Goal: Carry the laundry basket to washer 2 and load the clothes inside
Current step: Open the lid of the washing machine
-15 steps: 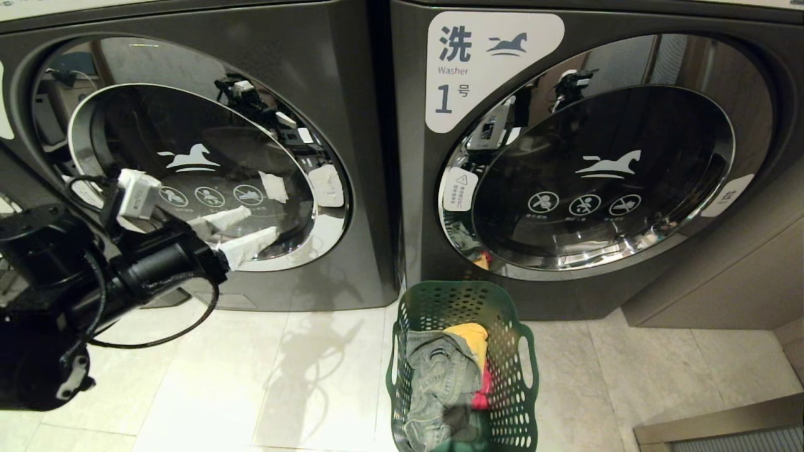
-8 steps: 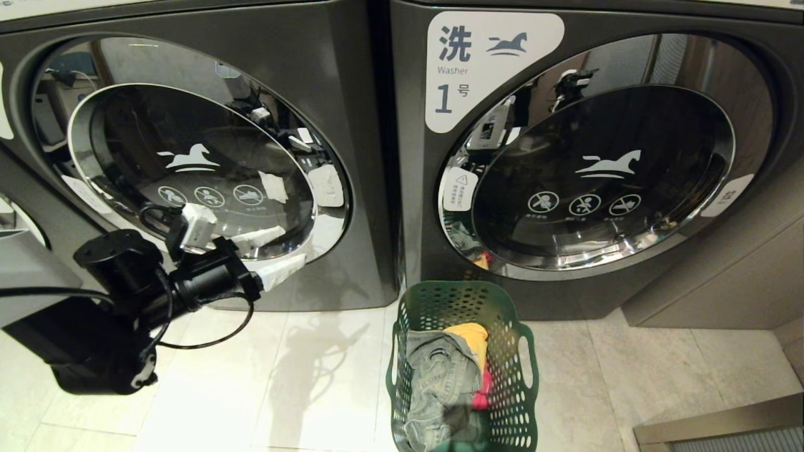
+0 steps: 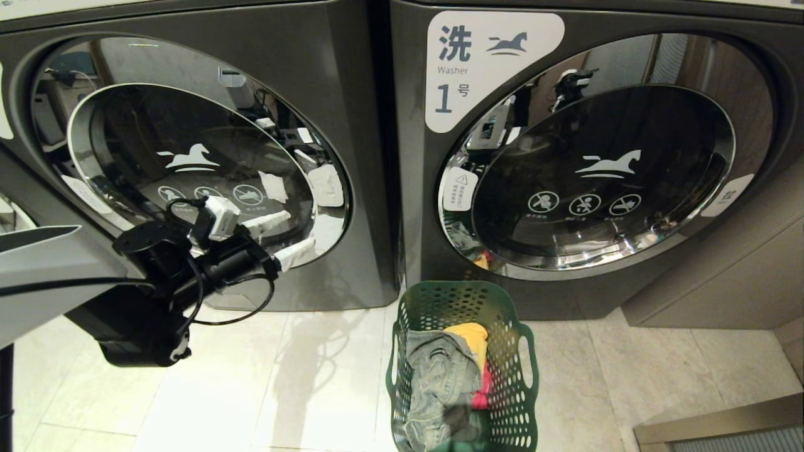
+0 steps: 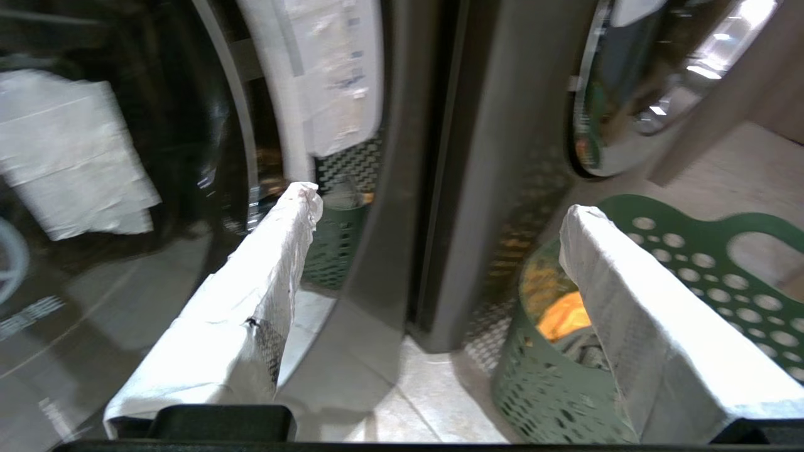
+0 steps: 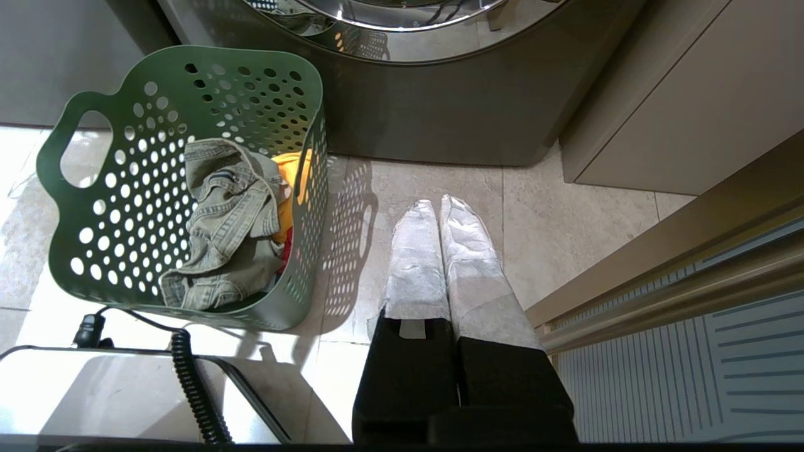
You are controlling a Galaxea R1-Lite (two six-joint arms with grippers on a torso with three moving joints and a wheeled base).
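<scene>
Left claw (image 3: 286,238) spread, empty, at lower right chrome rim of dark grey front-load washer (image 3: 188,169), left of frame. Approach rim edge slowly for door pull. Dark green perforated plastic basket (image 3: 526,376) with clothes (image 3: 440,376) on floor, bottom centre. Right claw (image 5: 440,232) pressed together, idle.

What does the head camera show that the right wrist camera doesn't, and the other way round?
Only the head view shows the "Washer 1" label, both round glass doors and the left gripper, open near the left-hand door. Only the right wrist view shows the right gripper, shut above the floor tiles. Both show the green laundry basket holding the denim trousers.
</scene>
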